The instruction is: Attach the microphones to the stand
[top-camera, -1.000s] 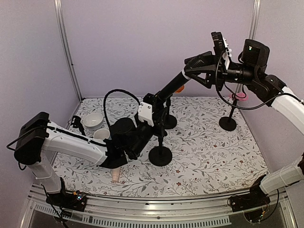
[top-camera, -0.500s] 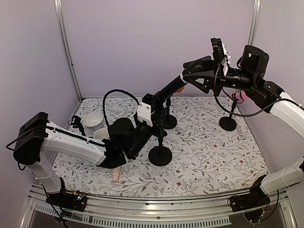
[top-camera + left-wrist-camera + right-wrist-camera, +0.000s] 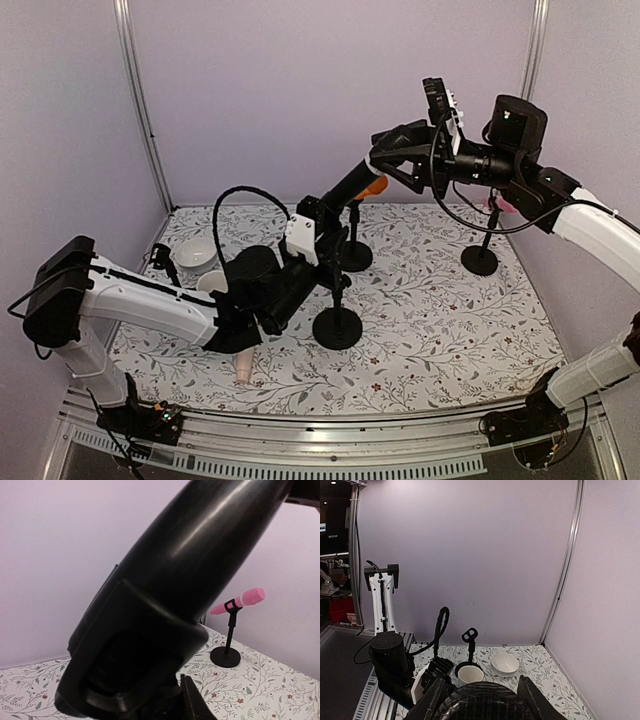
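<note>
A black microphone [image 3: 350, 188] slants up to the right above the middle stand [image 3: 337, 327]. My right gripper [image 3: 385, 160] is shut on its mesh head [image 3: 485, 705]. My left gripper [image 3: 328, 222] is shut low at the mic's bottom end, apparently on the stand's thin upper stem. The mic body [image 3: 190, 555] fills the left wrist view and hides the contact. An orange microphone [image 3: 374, 186] sits on the back stand [image 3: 355, 255]. A bright pink microphone [image 3: 240, 600] is clipped on the right stand [image 3: 480, 260]. A pale beige-pink microphone [image 3: 243, 370] lies on the mat near the front.
An empty stand [image 3: 160, 260] with an open clip stands at the far left. Beside it are a white bowl [image 3: 195, 253] and a white cup [image 3: 213, 283]. The left arm stretches across the left half of the floral mat [image 3: 440, 330]. Walls close in at the back and both sides.
My right gripper has moved left and slightly down with the black mic's head, so the mic has slid down along its length into the clip. The left arm has barely shifted.
</note>
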